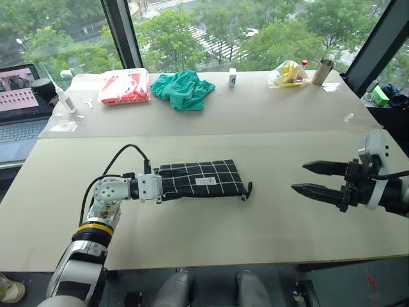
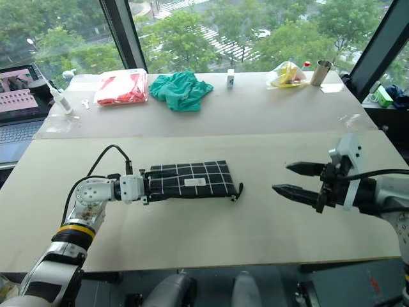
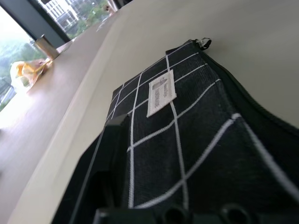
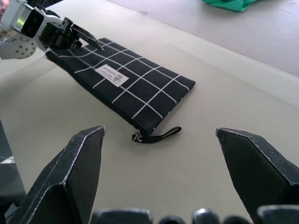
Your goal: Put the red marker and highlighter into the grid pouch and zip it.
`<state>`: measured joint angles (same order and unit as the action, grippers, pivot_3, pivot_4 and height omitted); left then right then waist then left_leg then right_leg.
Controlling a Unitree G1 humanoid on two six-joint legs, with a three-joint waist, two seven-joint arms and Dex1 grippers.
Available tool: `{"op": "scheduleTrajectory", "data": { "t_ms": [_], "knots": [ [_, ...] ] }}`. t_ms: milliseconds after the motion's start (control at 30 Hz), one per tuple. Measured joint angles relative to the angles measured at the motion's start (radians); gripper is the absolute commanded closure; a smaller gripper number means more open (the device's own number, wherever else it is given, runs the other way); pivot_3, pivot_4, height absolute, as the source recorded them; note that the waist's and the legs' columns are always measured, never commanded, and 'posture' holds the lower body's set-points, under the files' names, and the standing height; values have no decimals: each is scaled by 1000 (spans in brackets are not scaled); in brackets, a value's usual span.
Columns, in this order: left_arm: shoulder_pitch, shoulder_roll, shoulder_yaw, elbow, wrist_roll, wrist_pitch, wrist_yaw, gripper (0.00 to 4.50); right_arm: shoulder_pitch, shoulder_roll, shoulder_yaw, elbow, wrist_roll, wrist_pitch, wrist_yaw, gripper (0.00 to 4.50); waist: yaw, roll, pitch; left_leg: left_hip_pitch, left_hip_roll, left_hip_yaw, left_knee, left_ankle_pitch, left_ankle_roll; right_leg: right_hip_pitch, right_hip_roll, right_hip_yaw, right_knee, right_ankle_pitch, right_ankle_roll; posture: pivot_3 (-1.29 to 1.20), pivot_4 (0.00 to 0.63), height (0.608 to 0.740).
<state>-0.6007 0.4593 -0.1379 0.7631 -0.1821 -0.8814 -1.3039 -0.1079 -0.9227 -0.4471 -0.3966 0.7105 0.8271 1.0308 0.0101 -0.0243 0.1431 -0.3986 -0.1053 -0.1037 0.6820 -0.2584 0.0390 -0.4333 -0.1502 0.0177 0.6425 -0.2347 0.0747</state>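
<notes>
In the left eye view, the grid pouch point(image 1: 203, 178) lies lengthwise across the middle, zipper pull toward the right. The left gripper point(image 1: 167, 189) sits at its left end, fingers around the edge; the grip is unclear. In the right wrist view, the right gripper point(image 4: 161, 140) is wide and empty, well apart from the pouch in the upper left.

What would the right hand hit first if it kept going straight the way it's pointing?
Probably the black strap at the zipped end of the grid pouch. The open right hand points across bare table toward it, though depth is uncertain.
</notes>
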Motion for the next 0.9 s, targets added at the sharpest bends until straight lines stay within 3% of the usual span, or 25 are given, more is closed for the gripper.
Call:
{"op": "scheduleTrajectory", "data": {
  "t_ms": [33,200,300,467,533,633,800,900],
  "knots": [
    [-18,-10,-2,29,-4,-30,-20,36,1,3,1,-9,2,0,-12,265,-1,0,0,0,0,0,0,0,0,0,0,0,0,0,0,0,150,740],
    [-75,-8,3,141,-18,-135,-82,13,12,6,8,-38,12,0,-46,265,-2,0,0,0,0,0,0,0,0,0,0,-1,0,0,0,0,150,740],
    [-65,86,5,231,35,-191,-60,13,49,-11,26,-50,1,-1,-49,265,-10,0,0,0,1,0,0,0,0,0,1,-1,1,0,0,0,150,740],
    [31,251,54,197,10,-143,-63,13,92,-68,78,-40,-75,-54,-28,265,-18,0,0,2,1,0,0,-1,1,0,1,-1,2,0,0,0,150,740],
    [119,305,93,115,-46,-19,-67,13,96,-91,111,-8,-116,-92,-8,265,-25,1,0,3,2,0,-1,-1,1,0,1,-2,2,0,0,0,150,740],
    [290,368,167,-122,-182,350,-26,13,74,-91,136,71,-141,-129,10,265,-30,2,1,3,2,0,-2,-1,2,-1,1,-2,3,0,0,0,150,740],
    [623,406,346,-655,-432,946,263,13,1,-59,178,160,-159,-203,28,265,-23,3,2,4,4,0,-2,-2,1,1,2,-1,2,0,0,0,150,740],
    [701,392,424,-784,-476,1095,398,13,-18,-26,196,207,-179,-236,22,265,-16,3,2,6,4,0,-2,-2,0,3,2,-1,1,0,0,0,150,740]
  ]
}}
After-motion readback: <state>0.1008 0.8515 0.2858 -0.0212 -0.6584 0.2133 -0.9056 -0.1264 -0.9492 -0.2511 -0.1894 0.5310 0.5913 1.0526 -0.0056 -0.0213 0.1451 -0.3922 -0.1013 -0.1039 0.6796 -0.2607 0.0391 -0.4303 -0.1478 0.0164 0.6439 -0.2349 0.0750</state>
